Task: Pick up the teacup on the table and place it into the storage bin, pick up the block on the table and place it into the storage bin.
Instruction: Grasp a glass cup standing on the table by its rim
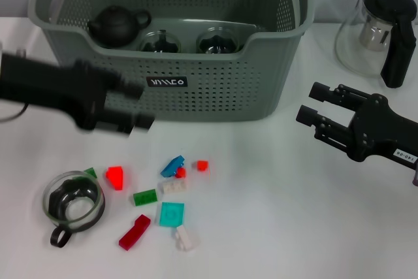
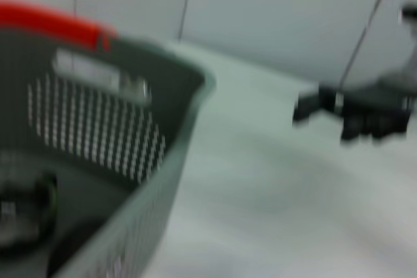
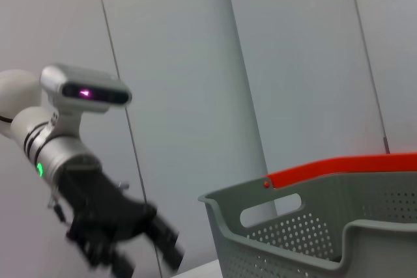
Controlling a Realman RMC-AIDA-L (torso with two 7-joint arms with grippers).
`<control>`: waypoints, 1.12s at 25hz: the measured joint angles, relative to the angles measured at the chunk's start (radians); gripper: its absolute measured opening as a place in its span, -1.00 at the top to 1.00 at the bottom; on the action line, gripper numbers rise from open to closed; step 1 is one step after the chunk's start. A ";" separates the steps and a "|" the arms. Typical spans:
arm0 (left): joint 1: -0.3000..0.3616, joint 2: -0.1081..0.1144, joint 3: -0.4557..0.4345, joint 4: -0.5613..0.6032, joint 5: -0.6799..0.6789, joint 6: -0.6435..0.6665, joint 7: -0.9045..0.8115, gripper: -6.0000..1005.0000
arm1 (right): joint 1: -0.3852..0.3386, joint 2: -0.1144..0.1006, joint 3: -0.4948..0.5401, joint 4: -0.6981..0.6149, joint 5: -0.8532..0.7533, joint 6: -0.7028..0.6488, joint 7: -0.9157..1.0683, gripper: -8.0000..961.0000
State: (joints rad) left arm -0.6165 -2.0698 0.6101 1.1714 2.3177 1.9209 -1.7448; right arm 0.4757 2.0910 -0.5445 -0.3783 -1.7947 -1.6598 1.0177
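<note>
While both end effectors are part open and empty, the white counter [image 1: 294,220] carries a grey-green perforated plastic storage bin [image 1: 215,89], scattered blocks; pale panelled wall [image 3: 195,63] behind.

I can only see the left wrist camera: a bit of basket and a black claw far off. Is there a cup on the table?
Observer: Yes, a glass teacup sits on the table before the storage bin, on the robot's left.
Operator: Any blocks?
Observer: Small coloured blocks lie scattered beside the teacup.
Operator: Whose claw is that?
Observer: The right gripper, open and empty, above the table right of the bin. The left gripper hangs near the bin's front wall.
</note>
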 joint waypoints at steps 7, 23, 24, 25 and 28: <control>-0.002 -0.002 0.013 0.068 0.144 0.019 -0.022 -0.28 | 0.001 -0.002 0.000 -0.001 0.000 0.000 0.001 -0.21; -0.051 -0.023 0.226 0.170 0.460 -0.027 -0.189 -0.24 | 0.001 -0.003 -0.006 -0.003 -0.001 0.000 -0.004 -0.21; -0.052 -0.027 0.246 0.168 0.481 -0.042 -0.201 -0.24 | 0.001 -0.003 -0.007 -0.003 -0.001 0.000 -0.004 -0.21; -0.051 -0.030 0.264 0.164 0.500 -0.057 -0.212 -0.24 | 0.001 -0.003 -0.007 -0.004 -0.002 0.000 -0.005 -0.21; -0.049 -0.041 0.298 0.142 0.531 -0.086 -0.227 -0.23 | 0.000 -0.003 -0.005 -0.004 -0.001 0.000 -0.005 -0.21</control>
State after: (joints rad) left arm -0.6652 -2.1111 0.9077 1.3132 2.8489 1.8354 -1.9723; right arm 0.4758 2.0885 -0.5492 -0.3821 -1.7954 -1.6598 1.0130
